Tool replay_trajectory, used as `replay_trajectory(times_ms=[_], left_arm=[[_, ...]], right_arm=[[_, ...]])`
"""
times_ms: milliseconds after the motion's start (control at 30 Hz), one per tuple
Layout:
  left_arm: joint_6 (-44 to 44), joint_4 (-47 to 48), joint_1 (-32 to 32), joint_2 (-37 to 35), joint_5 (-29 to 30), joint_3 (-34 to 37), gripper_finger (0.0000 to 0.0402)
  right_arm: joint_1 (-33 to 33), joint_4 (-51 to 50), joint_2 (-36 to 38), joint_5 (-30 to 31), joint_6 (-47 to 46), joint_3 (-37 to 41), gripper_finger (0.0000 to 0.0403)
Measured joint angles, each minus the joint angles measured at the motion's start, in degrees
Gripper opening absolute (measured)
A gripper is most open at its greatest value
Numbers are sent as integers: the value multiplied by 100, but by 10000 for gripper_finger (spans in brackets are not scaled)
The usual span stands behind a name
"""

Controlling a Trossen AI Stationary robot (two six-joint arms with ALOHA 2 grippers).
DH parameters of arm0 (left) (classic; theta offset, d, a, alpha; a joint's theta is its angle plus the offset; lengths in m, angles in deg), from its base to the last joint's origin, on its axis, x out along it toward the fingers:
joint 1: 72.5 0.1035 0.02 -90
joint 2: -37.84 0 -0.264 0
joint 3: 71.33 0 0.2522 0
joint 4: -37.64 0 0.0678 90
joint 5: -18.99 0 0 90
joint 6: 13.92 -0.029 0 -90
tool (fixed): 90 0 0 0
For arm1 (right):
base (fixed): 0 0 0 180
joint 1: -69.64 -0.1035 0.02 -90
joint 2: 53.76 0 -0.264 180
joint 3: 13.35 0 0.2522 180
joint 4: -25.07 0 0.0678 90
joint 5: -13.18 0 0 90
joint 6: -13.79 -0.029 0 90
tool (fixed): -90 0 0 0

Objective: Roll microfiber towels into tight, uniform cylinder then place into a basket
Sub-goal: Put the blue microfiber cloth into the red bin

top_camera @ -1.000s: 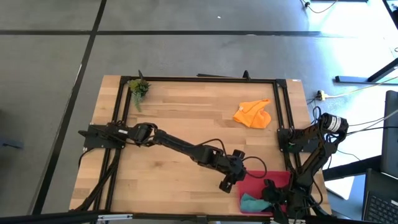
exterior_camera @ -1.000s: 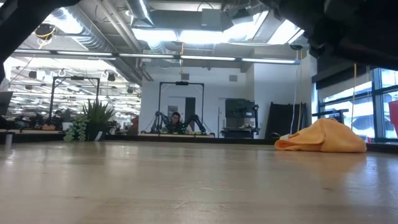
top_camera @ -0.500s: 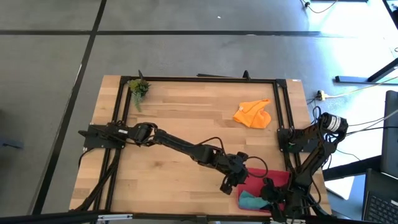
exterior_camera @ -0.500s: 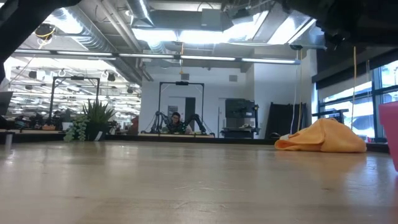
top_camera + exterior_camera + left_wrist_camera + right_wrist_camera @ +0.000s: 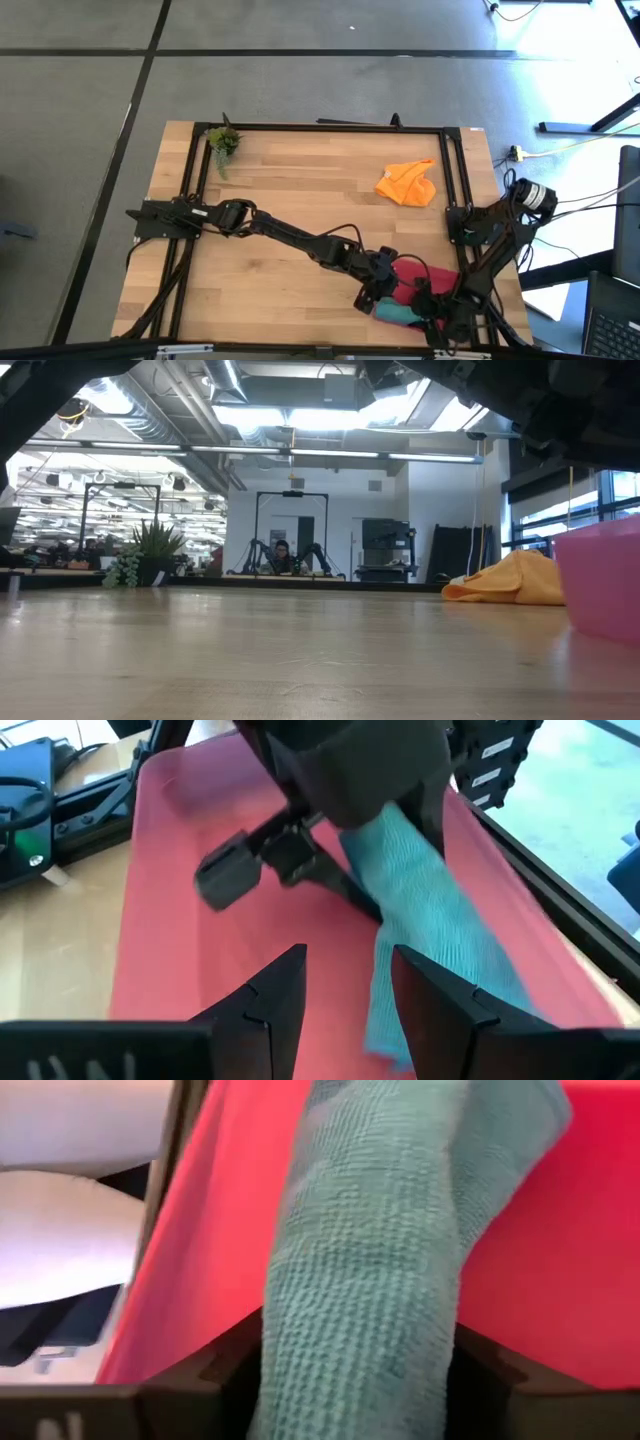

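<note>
Clamped between the right gripper (image 5: 350, 1380) fingers, the rolled teal towel (image 5: 370, 1250) is held inside the red-pink basket (image 5: 170, 920). Beside it, the left gripper (image 5: 345, 995) is spread open, empty, over the basket floor near the towel's edge. Much of the basket is hidden under both arms in the high view. The orange towel (image 5: 407, 183) lies crumpled well apart, with bare table (image 5: 290, 180) around it.

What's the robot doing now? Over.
Right end effector shut on teal towel in basket. Left end effector open beside it. Orange towel waiting.
</note>
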Motion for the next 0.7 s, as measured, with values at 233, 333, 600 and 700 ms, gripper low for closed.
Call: replay_trajectory(times_ms=[233,333,600,700], left_arm=[[8,221,2,-1,2,-4,140],[10,243,2,0,2,-7,140],[10,273,4,0,4,-7,140],[10,271,4,-2,4,-7,140]], right_arm=[[323,-164,31,-458,317,-117,216],[340,-758,106,-464,322,-357,216],[358,-2094,197,-303,287,-1086,216],[358,-2133,197,-414,295,-1213,216]])
